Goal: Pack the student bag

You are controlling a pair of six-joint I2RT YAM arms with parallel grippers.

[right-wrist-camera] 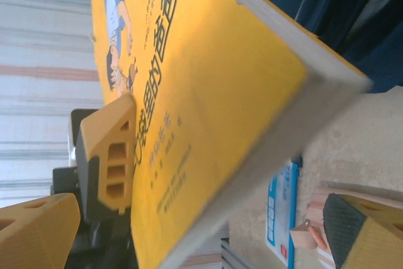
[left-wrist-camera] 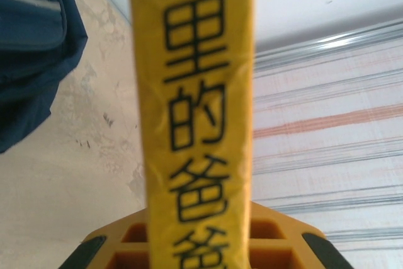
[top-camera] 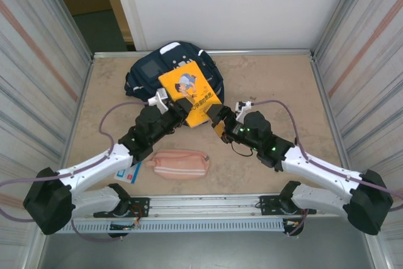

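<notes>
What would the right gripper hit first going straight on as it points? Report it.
The yellow book, held by the left gripper: its lower corner sits just ahead of the right gripper, jaws open. The student bag lies behind it; depth is unclear.

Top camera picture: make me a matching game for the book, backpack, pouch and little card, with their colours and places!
1 book
2 backpack
3 pouch
4 card

A pink, next to the card
B navy blue, at the far end of the table
C blue and white, lying flat
D yellow, pinched by the left gripper

Pairs: 1-D, 2-B, 3-A, 4-C
</notes>
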